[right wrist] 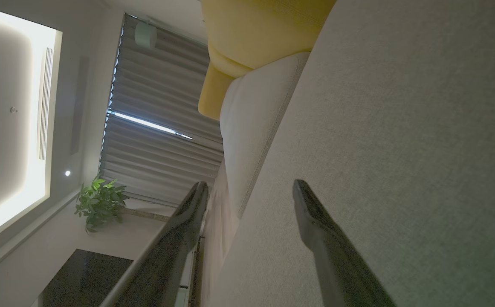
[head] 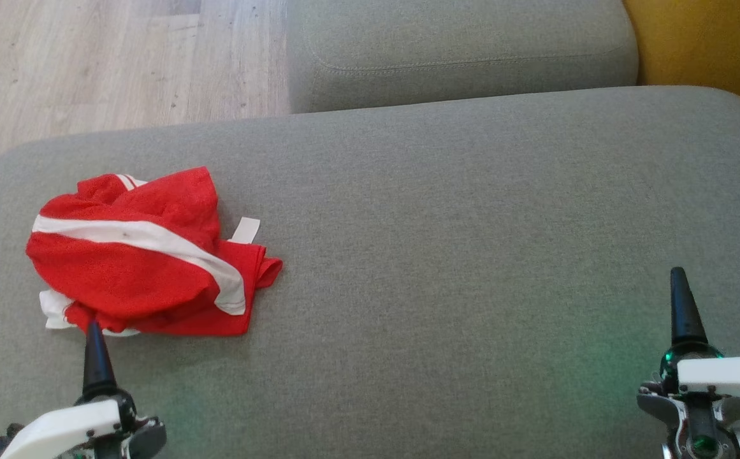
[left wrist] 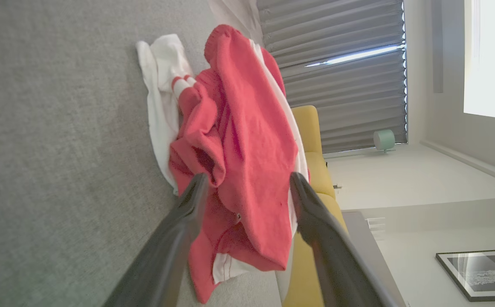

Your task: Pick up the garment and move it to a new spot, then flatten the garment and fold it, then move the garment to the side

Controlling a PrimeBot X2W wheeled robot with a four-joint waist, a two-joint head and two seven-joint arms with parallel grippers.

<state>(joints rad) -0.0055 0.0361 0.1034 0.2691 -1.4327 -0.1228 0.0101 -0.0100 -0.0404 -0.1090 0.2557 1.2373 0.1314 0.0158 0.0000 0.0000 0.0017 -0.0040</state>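
Note:
A crumpled red garment (head: 134,255) with white stripes lies in a heap on the left part of the grey sofa seat (head: 446,242). My left gripper (head: 94,331) sits at the heap's near edge, its tip just touching the cloth in the head view. In the left wrist view the same gripper (left wrist: 247,185) is open, its two dark fingers spread on either side of the red garment (left wrist: 247,140) with nothing clamped. My right gripper (head: 679,280) hovers over bare seat at the lower right, far from the garment. The right wrist view shows that gripper (right wrist: 251,189) open and empty.
Another grey seat section adjoins part of the far side of the seat. A yellow cushion (head: 714,44) is at the far right. Wooden floor (head: 102,57) lies beyond the seat's left edge. Wide bare seat stretches between the garment and my right gripper.

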